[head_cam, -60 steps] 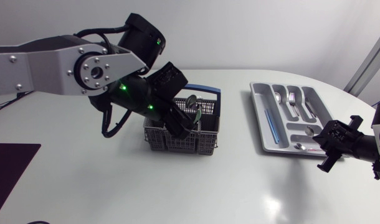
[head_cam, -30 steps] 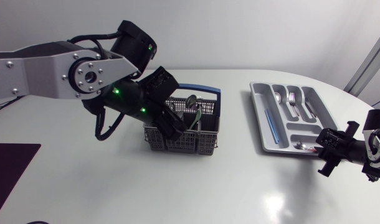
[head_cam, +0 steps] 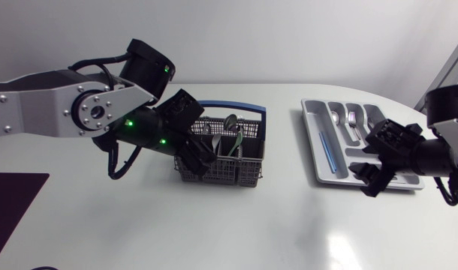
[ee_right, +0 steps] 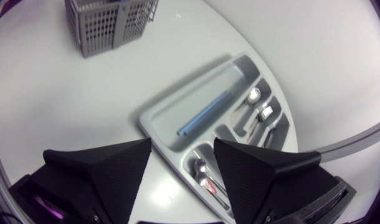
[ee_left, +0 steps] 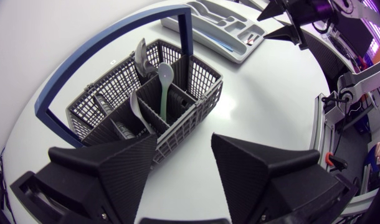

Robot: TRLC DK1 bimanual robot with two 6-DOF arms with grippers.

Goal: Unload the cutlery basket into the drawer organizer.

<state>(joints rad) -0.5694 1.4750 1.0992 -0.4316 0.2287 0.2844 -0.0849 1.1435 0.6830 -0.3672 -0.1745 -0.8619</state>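
As the cutlery basket point(head_cam: 233, 174) is sitting mid-table: spoons point(ee_left: 166, 72) are standing inside, well apart from the drawer organizer point(head_cam: 381, 124).
Left gripper point(ee_left: 184, 140): hovering at the basket's wall, fingers spread, empty.
Right gripper point(ee_right: 182, 144): hanging over the organizer's end, fingers parted, empty.
Risk: fingers snagging mesh could be tipping the basket.
Views: only the left wrist view is showing that gripper's gap.

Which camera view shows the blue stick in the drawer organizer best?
Right wrist view: the blue stick lies close, full length, in the drawer organizer. Head view shows a thin line; left wrist view, a distant sliver.
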